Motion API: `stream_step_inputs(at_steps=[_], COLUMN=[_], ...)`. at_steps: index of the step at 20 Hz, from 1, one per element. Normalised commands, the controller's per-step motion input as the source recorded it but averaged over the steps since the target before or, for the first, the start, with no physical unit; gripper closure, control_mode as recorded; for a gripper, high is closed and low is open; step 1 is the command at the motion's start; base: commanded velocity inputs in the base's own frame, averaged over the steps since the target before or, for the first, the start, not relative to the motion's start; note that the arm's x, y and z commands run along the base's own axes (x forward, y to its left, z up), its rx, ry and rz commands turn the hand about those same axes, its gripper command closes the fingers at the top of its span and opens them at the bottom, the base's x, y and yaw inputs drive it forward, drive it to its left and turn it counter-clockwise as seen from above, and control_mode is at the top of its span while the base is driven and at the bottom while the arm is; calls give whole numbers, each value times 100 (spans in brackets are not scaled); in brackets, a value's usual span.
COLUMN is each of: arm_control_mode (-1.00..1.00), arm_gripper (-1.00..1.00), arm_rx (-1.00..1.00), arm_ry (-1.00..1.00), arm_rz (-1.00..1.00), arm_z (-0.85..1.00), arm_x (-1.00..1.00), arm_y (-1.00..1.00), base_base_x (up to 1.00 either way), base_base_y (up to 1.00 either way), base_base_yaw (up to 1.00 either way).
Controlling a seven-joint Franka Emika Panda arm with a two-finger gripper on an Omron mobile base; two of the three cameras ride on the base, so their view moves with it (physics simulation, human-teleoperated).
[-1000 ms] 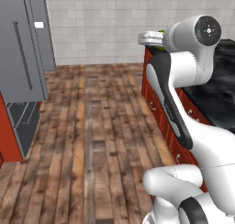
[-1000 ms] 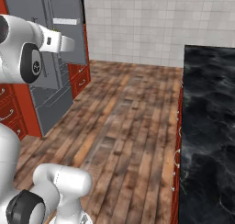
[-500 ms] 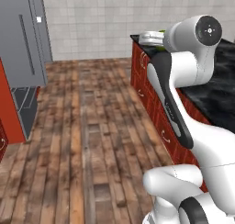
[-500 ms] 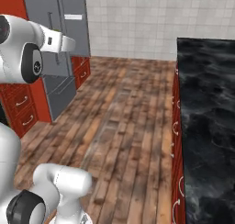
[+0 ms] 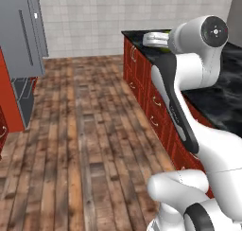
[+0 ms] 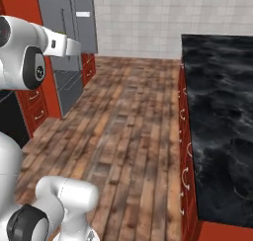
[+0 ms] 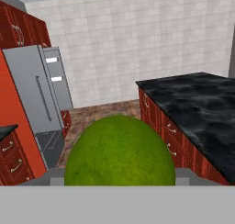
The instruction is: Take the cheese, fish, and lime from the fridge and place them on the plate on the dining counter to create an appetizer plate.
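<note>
On the far left stands the fridge (image 5: 21, 40), tall and grey, with a long dark handle on its door; in the right base view it (image 6: 69, 32) rises beside red cabinets (image 6: 34, 109) with curved handles. A wooden plank floor (image 5: 90, 130) runs from there toward a pale tiled wall (image 5: 132, 17) at the far end. On the right lies the dining counter (image 6: 217, 111), black with white veins over a red base with drawer handles. In front of its far end in the left base view appears the hand (image 5: 156, 38), light grey, partly hidden by the white arm (image 5: 189, 64); what it holds is the green lime. The hand view looks along the room, the fridge (image 7: 39, 103) at left and the counter (image 7: 197, 108) at right. Close in front of that camera sits the lime (image 7: 120, 152), a smooth green ball lodged between the two grey fingers (image 7: 53, 176) of the hand (image 7: 120, 179), which is grasping it, carried above the floor
</note>
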Motion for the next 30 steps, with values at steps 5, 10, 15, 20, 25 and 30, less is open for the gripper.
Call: stream_step_inputs(at_steps=[5,10,15,20,25,30], arm_control_mode=[100,100,100,100,100,100], arm_gripper=[100,100,100,100,100,100], arm_rx=[0,0,0,0,0,0], arm_ry=[0,0,0,0,0,0], arm_rz=[0,0,0,0,0,0], arm_z=[0,0,0,0,0,0], arm_x=[0,0,0,0,0,0], arm_y=[0,0,0,0,0,0], base_base_x=[-100,-100,-54,-33,-18,0], base_base_y=[-12,-57,-98,-100,-100,-100], base_base_yaw=[-18,-18,-9,-4,-2,-2])
